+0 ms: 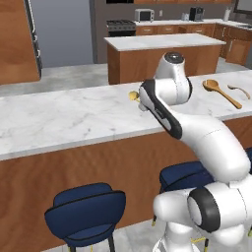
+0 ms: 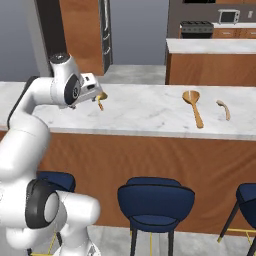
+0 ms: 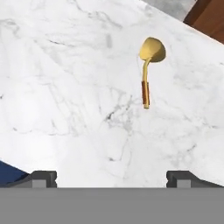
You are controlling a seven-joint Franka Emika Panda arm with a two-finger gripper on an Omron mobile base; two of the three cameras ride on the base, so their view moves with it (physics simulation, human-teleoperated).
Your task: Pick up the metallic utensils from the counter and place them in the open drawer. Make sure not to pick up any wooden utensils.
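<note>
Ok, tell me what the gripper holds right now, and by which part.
Nothing. The gripper is open above the counter, its fingertips wide apart with bare marble between them. The gold spoon lies ahead, untouched.

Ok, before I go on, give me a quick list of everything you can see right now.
gold spoon: one, shiny gold with a reddish band on the handle, on the counter just beyond the gripper
wooden spoon: one, tan, further along the counter
small utensil: one, pale, beside the wooden spoon
counter: one, white marble over brown wood
stools: dark blue, in front of the counter
island: one, marble-topped, behind
microwave: one, grey, on the back counter
gripper: one, jaws open, holding nothing, over the counter
</note>
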